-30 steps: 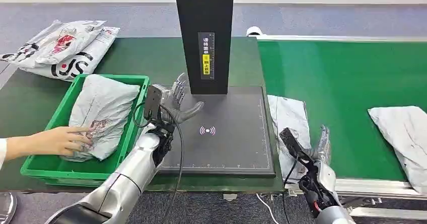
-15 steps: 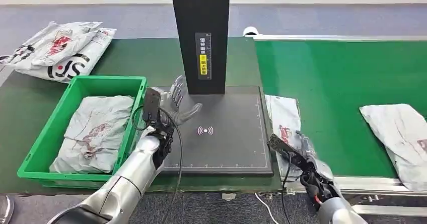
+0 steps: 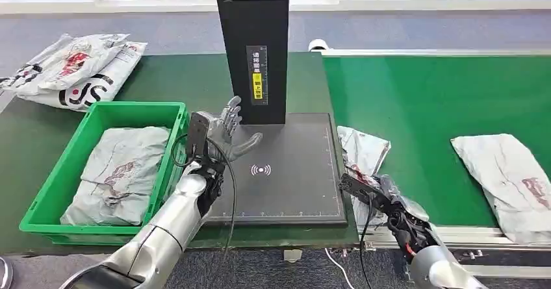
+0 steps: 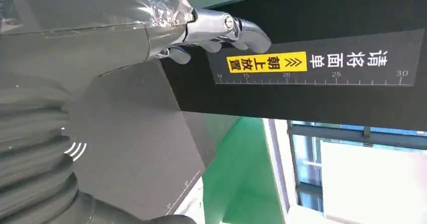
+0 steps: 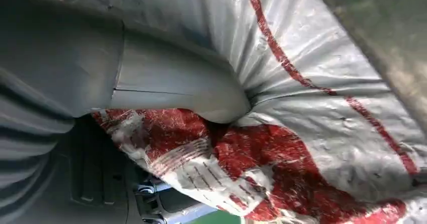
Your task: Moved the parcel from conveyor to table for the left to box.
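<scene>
A grey parcel (image 3: 364, 154) with red print lies at the left end of the green conveyor (image 3: 442, 100), beside the black scanner pad (image 3: 286, 185). My right hand (image 3: 393, 201) grips its near end. In the right wrist view my thumb (image 5: 171, 90) digs into the crumpled parcel (image 5: 327, 108). My left hand (image 3: 227, 130) hovers with fingers spread over the pad's back left corner, next to the black column (image 3: 253, 42). It holds nothing. In the left wrist view its fingertips (image 4: 221, 27) sit close to the column's label (image 4: 312, 63).
A green bin (image 3: 45, 217) holding one grey parcel (image 3: 120, 172) stands left of the pad. More parcels (image 3: 71, 68) are piled at the table's back left. A second grey parcel (image 3: 507, 178) lies on the conveyor to the right.
A person's hand left the bin. My right hand came down and closed on the near parcel. The second parcel rode left along the conveyor. The camera shifted slightly.
</scene>
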You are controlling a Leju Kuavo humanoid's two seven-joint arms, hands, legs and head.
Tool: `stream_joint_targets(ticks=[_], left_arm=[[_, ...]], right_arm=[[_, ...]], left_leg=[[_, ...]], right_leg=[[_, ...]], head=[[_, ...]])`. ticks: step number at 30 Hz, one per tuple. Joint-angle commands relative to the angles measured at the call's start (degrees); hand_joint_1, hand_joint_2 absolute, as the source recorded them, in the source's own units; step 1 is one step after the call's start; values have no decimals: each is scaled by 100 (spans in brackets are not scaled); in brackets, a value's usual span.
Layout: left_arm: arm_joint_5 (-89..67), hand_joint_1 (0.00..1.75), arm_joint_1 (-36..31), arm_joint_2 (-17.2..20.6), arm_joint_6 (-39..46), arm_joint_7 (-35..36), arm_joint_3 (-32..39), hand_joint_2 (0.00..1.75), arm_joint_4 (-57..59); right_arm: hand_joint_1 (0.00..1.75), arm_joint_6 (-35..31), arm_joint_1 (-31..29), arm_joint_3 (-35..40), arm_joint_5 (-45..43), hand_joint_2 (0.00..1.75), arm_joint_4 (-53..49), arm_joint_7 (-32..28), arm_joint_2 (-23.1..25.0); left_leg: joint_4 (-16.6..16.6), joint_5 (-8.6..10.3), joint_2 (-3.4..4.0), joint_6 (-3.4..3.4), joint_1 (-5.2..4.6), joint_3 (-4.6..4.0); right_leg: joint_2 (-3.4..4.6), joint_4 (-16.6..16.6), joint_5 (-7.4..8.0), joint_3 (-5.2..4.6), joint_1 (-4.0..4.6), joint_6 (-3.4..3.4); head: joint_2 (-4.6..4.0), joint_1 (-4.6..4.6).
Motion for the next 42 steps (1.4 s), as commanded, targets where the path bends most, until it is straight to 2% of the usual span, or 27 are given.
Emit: stream_joint_targets(ticks=[1,11,12,13,14,15,16,17,19,21,22,24,26,29,42], left_arm=[[-27,0,-201,31,-29,36,40,175,328],[-27,0,-201,31,-29,36,40,175,328],[-23,0,142,104,712,-36,272,175,-147],[-31,0,314,184,794,12,375,175,-411],[-68,0,426,236,741,88,425,175,-605],[-108,0,480,249,684,145,482,175,-704],[-126,0,479,240,672,156,498,175,-708],[-154,0,460,225,675,168,513,175,-684],[-209,0,368,166,780,137,627,175,-518],[-261,0,293,136,866,61,693,175,-355],[-312,0,286,134,922,11,697,175,-325],[-344,0,297,125,981,-44,722,175,-334],[-347,0,279,117,955,-41,730,175,-352],[-364,0,264,105,970,-29,728,175,-359],[-365,0,233,97,968,-15,753,175,-320]], right_arm=[[175,182,292,204,-4,175,492,1,-8],[175,182,292,204,-4,175,492,1,-8],[175,-1978,188,-741,-557,175,-463,-1124,209],[175,-4138,224,-1577,-887,175,-1895,-2314,557],[175,-3964,135,-1143,-841,175,-2391,-1671,493],[175,-3425,423,-666,-835,175,-3430,-933,382],[175,-3354,492,-564,-862,175,-3576,-824,343],[175,-3473,571,-490,-1014,175,-3642,-853,330],[175,-4053,642,-264,-1999,175,-3849,-1724,334],[175,-4134,875,33,-2412,175,-4495,-1945,333],[175,-4149,969,156,-2443,175,-4725,-1936,329],[175,-4167,1072,308,-2441,175,-5045,-1906,358],[175,-4173,1019,381,-2356,175,-5151,-1823,409],[175,-4161,953,424,-2253,175,-5122,-1696,392],[175,-4188,978,438,-2320,175,-5101,-1744,380]], left_leg=[[-13,19,-31,5,4,-22],[-3,10,-31,9,4,-13],[-11,22,-43,12,4,-27],[-2,11,-32,12,1,-15],[-9,15,-8,13,-5,-20],[-10,18,22,13,-12,-33],[-6,17,32,16,-18,-40],[0,11,-5,19,-11,-28],[2,28,-2,28,-24,-73],[3,52,-34,40,-41,-140],[-8,91,-86,42,-49,-180],[1,89,-104,45,-37,-188],[-10,81,-98,47,-40,-167],[2,79,-96,46,-40,-194],[-3,84,-110,49,-40,-189]], right_leg=[[-39,-19,11,-7,8,0],[-39,-21,10,9,16,6],[-54,-32,18,1,17,7],[-41,-21,10,9,14,7],[-20,-23,19,-8,8,8],[8,-18,28,-34,1,6],[19,-8,30,-36,-5,10],[-15,-9,18,3,2,15],[-13,14,27,-62,-26,16],[-43,32,34,-128,-44,23],[-85,19,44,-160,-53,32],[-102,13,43,-157,-36,40],[-100,6,35,-137,-38,36],[-97,20,42,-165,-42,36],[-112,9,41,-152,-42,38]], head=[[0,0],[0,0],[0,0],[-2,0],[0,0],[0,0],[0,0],[0,2],[-2,0],[0,0],[0,0],[0,0],[-2,0],[0,0],[0,0]])
